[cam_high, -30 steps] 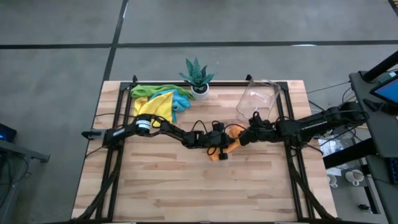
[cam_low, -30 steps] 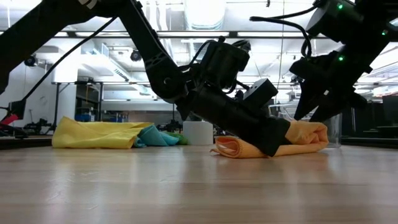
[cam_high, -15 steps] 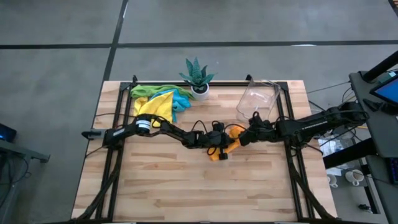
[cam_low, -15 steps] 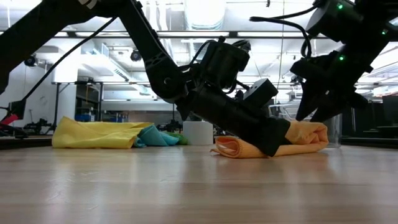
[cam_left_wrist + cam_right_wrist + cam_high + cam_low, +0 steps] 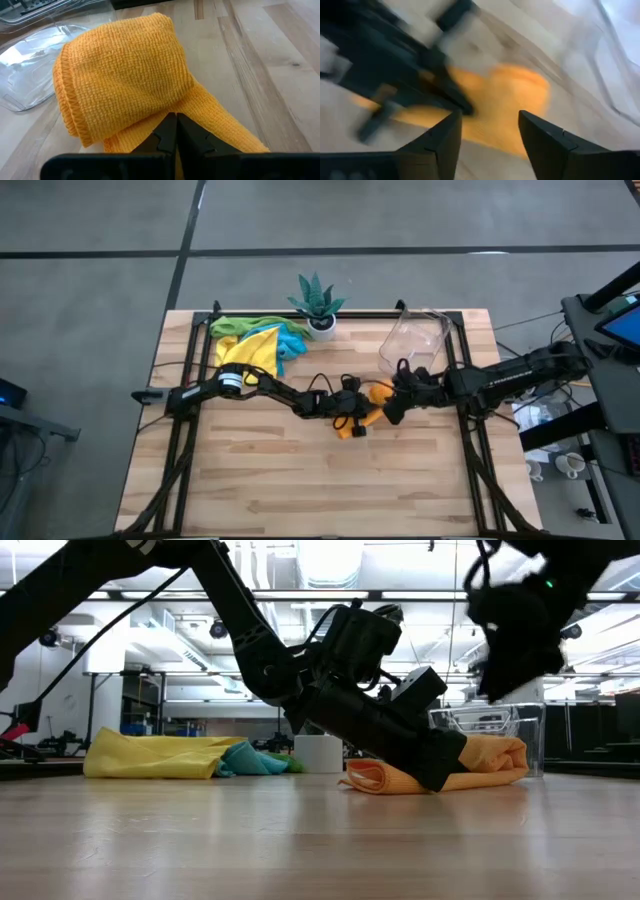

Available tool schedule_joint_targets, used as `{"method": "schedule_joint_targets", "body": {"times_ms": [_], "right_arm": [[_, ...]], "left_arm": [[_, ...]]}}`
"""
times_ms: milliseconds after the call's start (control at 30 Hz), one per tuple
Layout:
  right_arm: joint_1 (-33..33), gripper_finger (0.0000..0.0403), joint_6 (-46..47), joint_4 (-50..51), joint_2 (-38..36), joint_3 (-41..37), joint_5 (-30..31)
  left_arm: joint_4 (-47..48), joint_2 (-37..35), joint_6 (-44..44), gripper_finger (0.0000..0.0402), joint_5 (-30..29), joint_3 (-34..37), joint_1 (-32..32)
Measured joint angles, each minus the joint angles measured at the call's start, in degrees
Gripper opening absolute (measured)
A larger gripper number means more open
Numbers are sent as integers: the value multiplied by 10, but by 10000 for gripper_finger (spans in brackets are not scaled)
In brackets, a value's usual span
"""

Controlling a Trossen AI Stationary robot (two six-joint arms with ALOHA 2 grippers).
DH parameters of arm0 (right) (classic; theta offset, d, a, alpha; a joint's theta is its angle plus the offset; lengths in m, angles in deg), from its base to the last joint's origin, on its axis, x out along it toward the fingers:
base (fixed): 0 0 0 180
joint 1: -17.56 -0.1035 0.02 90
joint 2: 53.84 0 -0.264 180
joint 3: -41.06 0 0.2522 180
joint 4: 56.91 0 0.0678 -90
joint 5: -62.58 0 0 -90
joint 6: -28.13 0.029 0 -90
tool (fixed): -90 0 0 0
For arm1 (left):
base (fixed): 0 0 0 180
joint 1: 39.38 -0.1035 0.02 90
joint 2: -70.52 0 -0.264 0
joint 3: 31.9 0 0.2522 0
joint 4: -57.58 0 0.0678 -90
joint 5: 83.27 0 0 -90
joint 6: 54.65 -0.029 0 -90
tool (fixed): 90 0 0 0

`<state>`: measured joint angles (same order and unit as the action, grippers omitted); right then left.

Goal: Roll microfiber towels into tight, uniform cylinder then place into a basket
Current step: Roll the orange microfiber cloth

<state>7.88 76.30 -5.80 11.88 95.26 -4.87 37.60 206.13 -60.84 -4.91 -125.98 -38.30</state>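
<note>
Towel work sits mid-table: the orange towel [image 5: 368, 406] lies on the wood as a loose, half-formed roll, one end bulging and a flat tail trailing out. The left gripper [image 5: 175, 131] has its fingers pressed together, pinching that tail where it meets the roll, apparently to anchor the cloth so the roll cannot unwind or slide. The right gripper [image 5: 487, 131] hangs just above the fat end with its fingers spread and holding nothing, likely placed to clamp the roll from the other side. The basket [image 5: 413, 340] stands near the right rear of the table, just beyond the roll; nothing shows through its clear wall, so it looks empty. The remaining towels [image 5: 252, 340], yellow, green and blue, lie heaped unrolled at the left rear, beside the plant [image 5: 318, 302].
</note>
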Motion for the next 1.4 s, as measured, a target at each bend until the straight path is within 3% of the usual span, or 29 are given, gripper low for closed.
{"method": "schedule_joint_targets", "body": {"times_ms": [133,233,300,567,733,900,1033,1133,1233,1400], "right_arm": [[-22,108,91,139,0,0,60],[-40,29,125,190,-3,1,58],[-47,17,139,202,-2,4,54],[-3,8,169,299,52,-2,83],[48,8,89,223,104,2,126],[107,8,-60,92,141,19,218],[155,8,-143,55,165,42,284],[183,8,-184,47,168,54,286],[167,8,-191,63,144,63,278],[94,8,-90,118,57,53,224]], "left_arm": [[1,0,0,0,0,0,0],[1,0,0,0,0,0,0],[1,0,0,0,0,0,0],[1,0,0,0,0,-1,0],[1,0,0,0,0,-2,0],[-1,0,0,0,0,0,0],[-1,0,0,0,0,0,0],[-1,0,0,0,1,0,0],[1,0,0,0,1,0,0],[1,0,0,0,1,0,0]]}}
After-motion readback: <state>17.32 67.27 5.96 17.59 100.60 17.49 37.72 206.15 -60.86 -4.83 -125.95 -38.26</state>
